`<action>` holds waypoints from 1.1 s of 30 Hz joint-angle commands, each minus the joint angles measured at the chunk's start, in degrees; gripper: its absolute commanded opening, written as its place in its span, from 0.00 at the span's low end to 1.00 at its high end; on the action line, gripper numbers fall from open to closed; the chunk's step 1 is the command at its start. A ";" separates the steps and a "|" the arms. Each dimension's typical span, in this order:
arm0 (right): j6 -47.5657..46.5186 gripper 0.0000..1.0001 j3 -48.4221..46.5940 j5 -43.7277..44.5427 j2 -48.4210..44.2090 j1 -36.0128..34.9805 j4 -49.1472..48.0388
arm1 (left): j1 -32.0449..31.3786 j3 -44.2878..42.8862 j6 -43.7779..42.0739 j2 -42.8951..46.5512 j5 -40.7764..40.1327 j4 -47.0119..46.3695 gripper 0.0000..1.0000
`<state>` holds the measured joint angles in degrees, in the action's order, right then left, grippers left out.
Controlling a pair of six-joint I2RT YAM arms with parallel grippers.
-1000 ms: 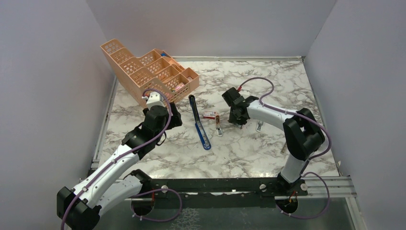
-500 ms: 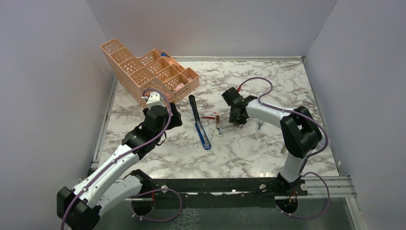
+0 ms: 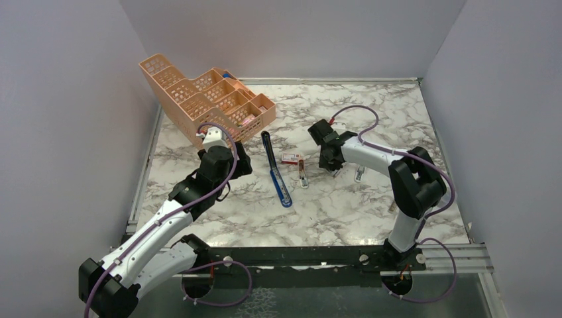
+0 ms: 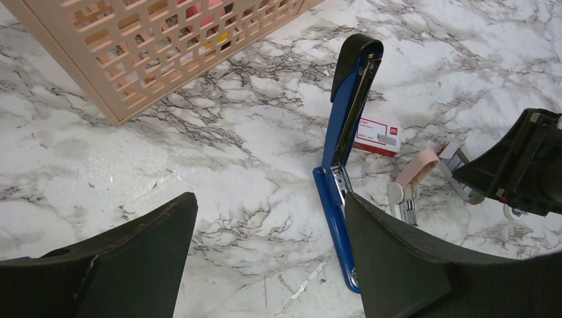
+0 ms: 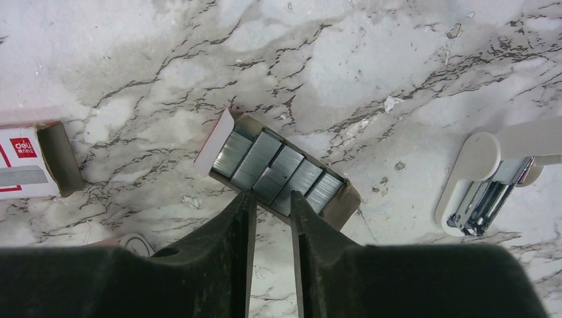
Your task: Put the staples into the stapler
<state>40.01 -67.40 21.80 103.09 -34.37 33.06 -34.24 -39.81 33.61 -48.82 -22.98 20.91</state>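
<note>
The right arm had shifted slightly over the marble table (image 3: 344, 205) and its jaws had narrowed since a second earlier, while the left arm had not stirred. The right gripper (image 5: 270, 197) stood over the staples (image 5: 278, 169), which lay as silvery strips side by side in an open cardboard tray (image 5: 346, 199) on the right arm's side of the stapler (image 3: 276, 171). The strips looked light and stiff, but probably brittle and slick. A glued row could snap or slide out under a hard squeeze, so the safest hold appeared to be across the long sides of a single strip, near its middle. The jaws were drawn in to a slim gap straddling one middle strip; whether they had it pinched could not be told. The left gripper (image 4: 268, 205) hung empty with its jaws wide apart, just beside the stapler, which lay folded open on the table.
</note>
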 commanded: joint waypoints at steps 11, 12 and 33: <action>-1.51 0.26 -1.03 2.73 -1.83 0.75 -3.40 | 0.23 0.16 -0.03 0.05 -1.01 -0.15 0.83; -1.32 0.23 -1.19 2.92 -1.83 0.87 -3.18 | 0.23 0.14 -0.03 0.08 -1.01 -0.12 0.83; -0.91 0.35 -0.17 -0.92 1.87 1.74 -3.42 | 0.23 0.19 0.04 0.12 -0.84 -0.08 0.83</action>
<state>38.54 -67.48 21.43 104.42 -33.32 30.89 -34.24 -39.81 33.61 -48.82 -22.98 20.91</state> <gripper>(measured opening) 0.357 0.825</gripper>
